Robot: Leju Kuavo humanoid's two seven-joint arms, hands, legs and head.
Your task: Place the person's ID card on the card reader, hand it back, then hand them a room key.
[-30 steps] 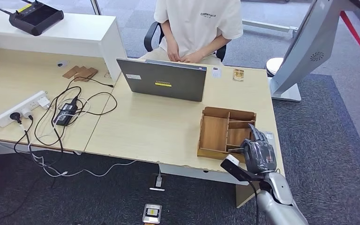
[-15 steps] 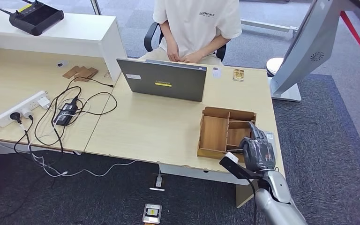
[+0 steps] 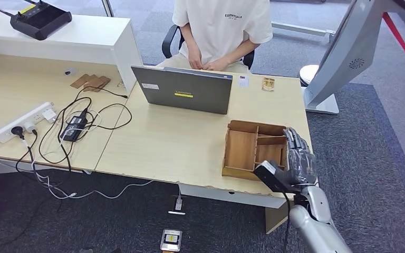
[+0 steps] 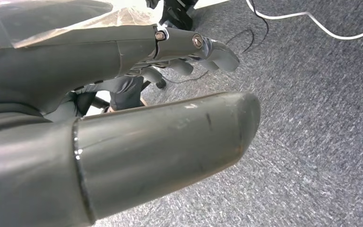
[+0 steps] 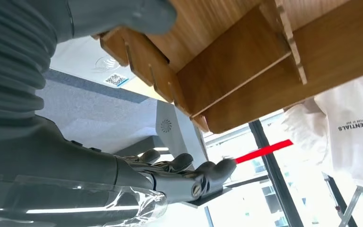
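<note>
My right hand (image 3: pixel 299 157) hovers at the right end of the wooden divided tray (image 3: pixel 241 150) near the table's front right corner, fingers stretched out and apart, holding nothing. In the right wrist view the tray's walls (image 5: pixel 246 61) loom close to the hand (image 5: pixel 170 175). Two small cards lie at the far edge by the person (image 3: pixel 221 26): a white one (image 3: pixel 243 81) and a tan one (image 3: pixel 268 84). My left hand (image 4: pixel 123 94) hangs over grey carpet with its fingers straight and nothing in them.
An open laptop (image 3: pixel 184 89) stands between the person and the tray. A power strip (image 3: pixel 23 122) and tangled cables cover the left table. A grey machine stand (image 3: pixel 343 52) rises beyond the right edge. A small coded label (image 5: pixel 118 79) lies beside the tray.
My right hand has risen and moved forward along the tray's right end, its fingers now reaching further up the table. The person and the cards have not moved.
</note>
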